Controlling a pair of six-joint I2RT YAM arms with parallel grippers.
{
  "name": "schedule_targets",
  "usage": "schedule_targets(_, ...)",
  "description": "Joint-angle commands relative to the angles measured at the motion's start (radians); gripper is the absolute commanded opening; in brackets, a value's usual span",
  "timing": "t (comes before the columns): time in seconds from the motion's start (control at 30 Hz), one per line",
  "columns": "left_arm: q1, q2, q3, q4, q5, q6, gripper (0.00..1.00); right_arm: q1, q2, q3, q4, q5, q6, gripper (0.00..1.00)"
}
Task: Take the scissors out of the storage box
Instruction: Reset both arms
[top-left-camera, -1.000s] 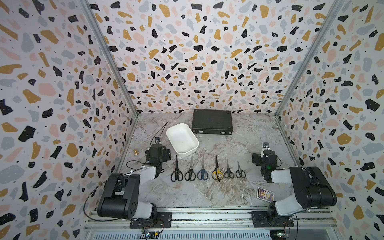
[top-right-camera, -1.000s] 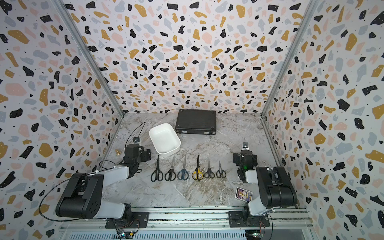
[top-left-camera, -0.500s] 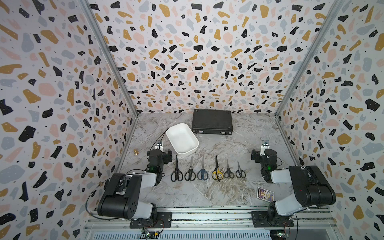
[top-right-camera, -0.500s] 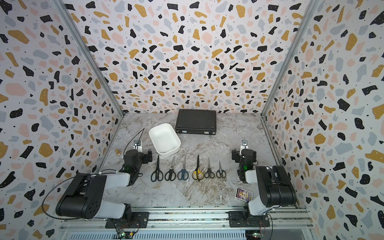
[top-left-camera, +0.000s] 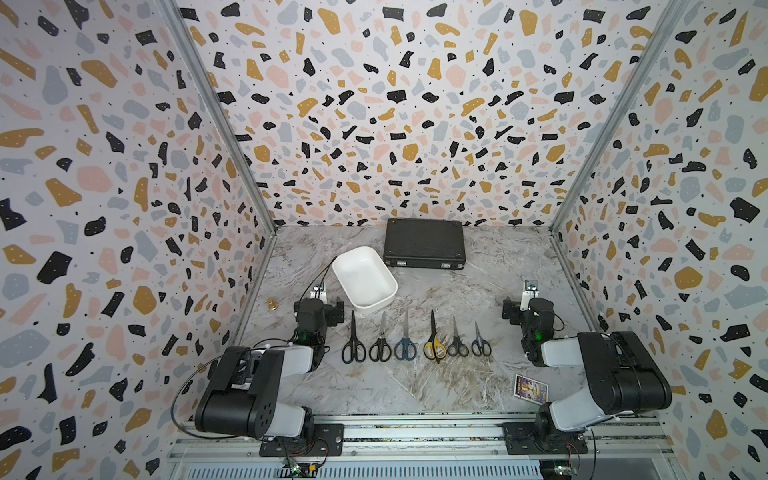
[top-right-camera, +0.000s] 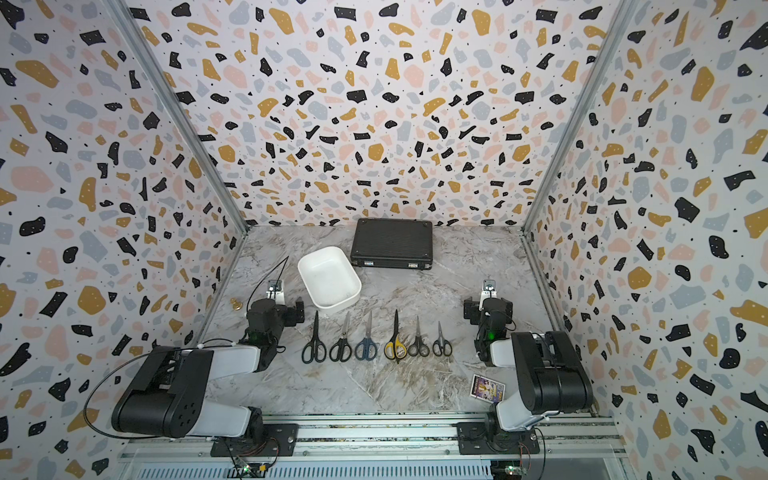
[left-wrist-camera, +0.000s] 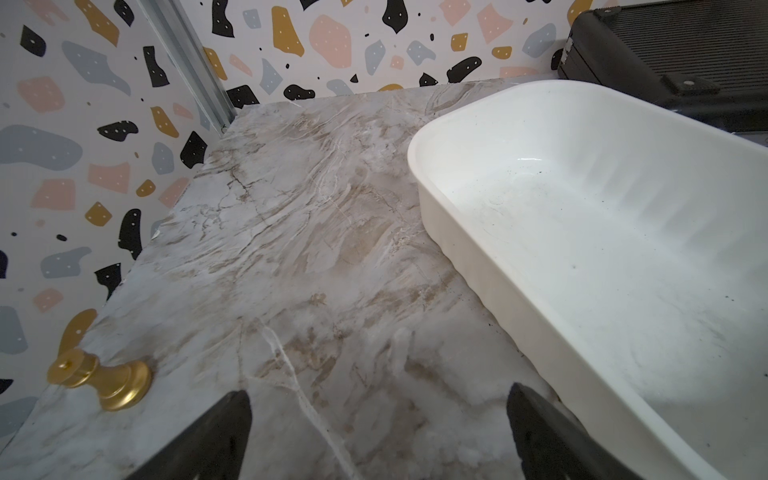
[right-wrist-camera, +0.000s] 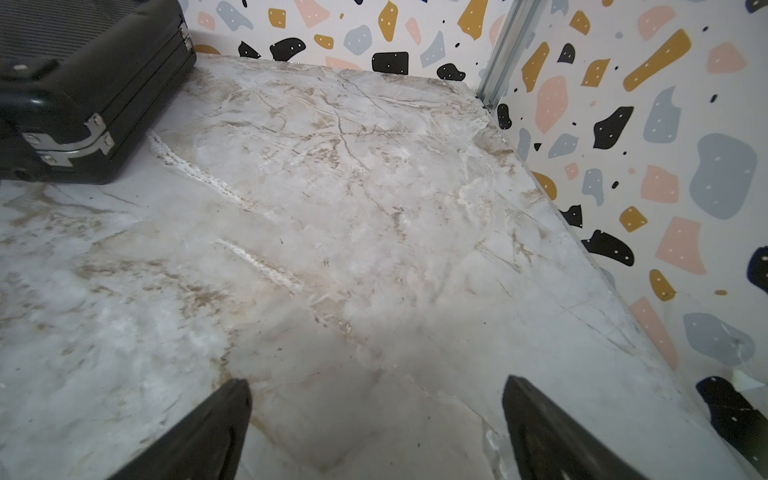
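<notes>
White plastic, the storage box (top-left-camera: 374, 305) sits on the marble table (top-left-camera: 415, 386) near a black case (top-left-camera: 424, 241). All six scissors (top-left-camera: 405, 348) lie outside it in a row closer to the robot, with handles towards the arms and blades pointing at the back wall. The left gripper (left-wrist-camera: 376, 399) sits low beside the box, jaws spread wide and gripping nothing. The right gripper (right-wrist-camera: 376, 392) is likewise spread over bare tabletop, well apart from the row. A gold knob (left-wrist-camera: 104, 384) stands by the left wall.
</notes>
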Motion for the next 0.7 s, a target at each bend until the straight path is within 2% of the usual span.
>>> schedule_targets(0.0, -0.003, -0.021, -0.027, 0.084, -0.127, -0.049, 1.0, 0.001, -0.014, 0.012, 0.015, -0.002, -0.006, 1.0)
schedule_targets(0.03, -0.003, -0.032, -0.043, 0.102, -0.168, -0.066, 1.0, 0.0, -0.014, 0.012, 0.015, -0.001, -0.006, 1.0)
schedule_targets(0.07, -0.003, -0.038, -0.047, 0.104, -0.119, -0.044, 1.0, -0.001, -0.014, 0.011, 0.015, -0.001, -0.007, 1.0)
schedule_targets(0.1, -0.005, -0.018, -0.024, 0.089, 0.048, 0.033, 1.0, 0.0, -0.014, 0.011, 0.015, -0.001, -0.006, 1.0)
schedule_targets(0.13, -0.015, 0.002, -0.013, 0.094, 0.11, 0.076, 1.0, 0.001, -0.014, 0.011, 0.015, -0.002, -0.006, 1.0)
schedule_targets(0.17, -0.015, -0.009, -0.039, 0.129, 0.041, 0.032, 1.0, 0.001, -0.013, 0.011, 0.015, -0.002, -0.006, 1.0)
schedule_targets(0.2, -0.015, -0.014, -0.044, 0.131, -0.102, -0.029, 1.0, -0.001, -0.013, 0.013, 0.015, -0.002, -0.006, 1.0)
schedule_targets(0.23, -0.007, -0.018, -0.05, 0.133, -0.178, -0.067, 1.0, 0.0, -0.012, 0.012, 0.015, -0.002, -0.006, 1.0)
schedule_targets(0.33, -0.006, 0.001, 0.01, 0.054, 0.048, 0.032, 1.0, 0.001, -0.012, 0.011, 0.015, -0.002, -0.007, 1.0)
schedule_targets(0.67, -0.005, -0.002, 0.0, 0.065, 0.03, 0.017, 1.0, 0.001, -0.014, 0.012, 0.015, -0.003, -0.006, 1.0)
